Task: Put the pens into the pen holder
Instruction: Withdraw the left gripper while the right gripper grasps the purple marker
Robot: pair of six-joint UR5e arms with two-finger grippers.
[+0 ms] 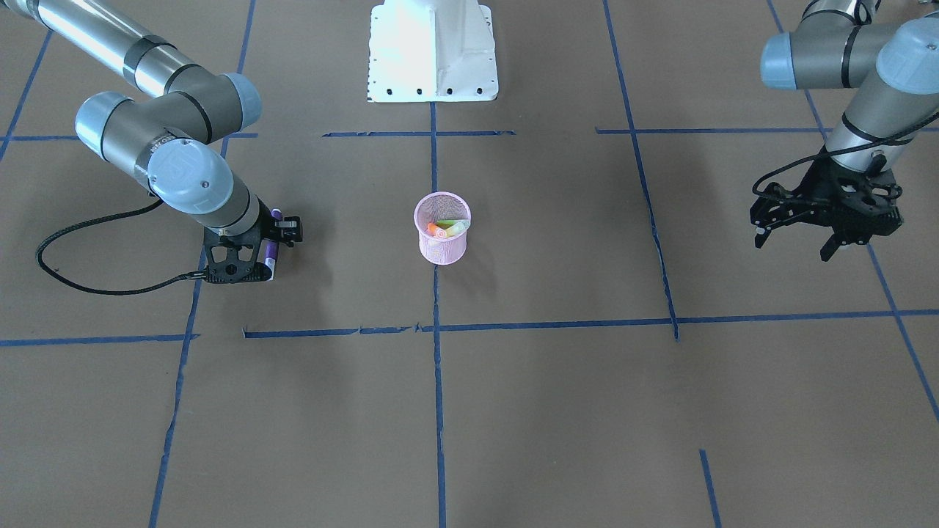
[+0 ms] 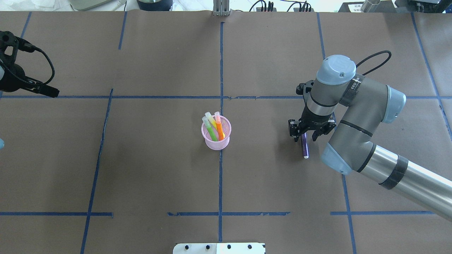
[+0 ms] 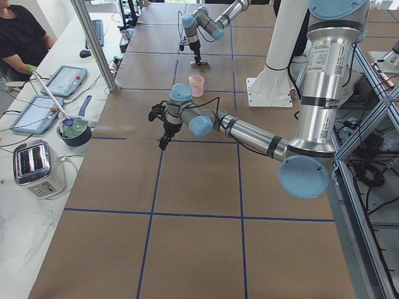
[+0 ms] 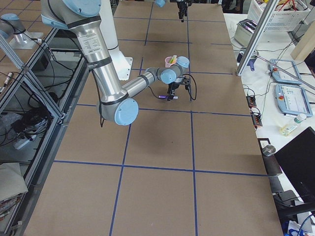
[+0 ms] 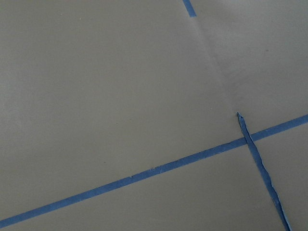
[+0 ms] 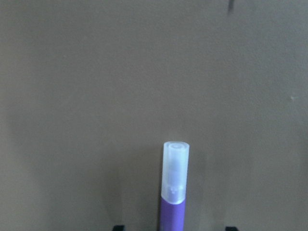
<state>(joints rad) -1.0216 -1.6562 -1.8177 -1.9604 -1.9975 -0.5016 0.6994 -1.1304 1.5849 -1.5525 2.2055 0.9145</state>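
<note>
The pink mesh pen holder point(image 1: 442, 248) point(image 2: 217, 141) stands upright mid-table. In it lean the green pen point(image 2: 212, 134), the orange pen point(image 2: 220, 132) and a yellowish one point(image 2: 213, 122). The purple pen point(image 2: 304, 148) point(image 1: 271, 246) lies on the table to the holder's right in the overhead view. My right gripper point(image 2: 305, 135) is low over it and open, with a jaw on either side and not touching it. In the right wrist view the pen point(image 6: 173, 216) shows its pale cap pointing away. My left gripper point(image 1: 796, 246) is open and empty, far off.
The white robot base point(image 1: 433, 51) stands at the table's robot side. Blue tape lines point(image 5: 144, 175) cross the brown paper. A side bench holds a toaster point(image 3: 37, 167) and tablets point(image 3: 62, 80), and a person sits there.
</note>
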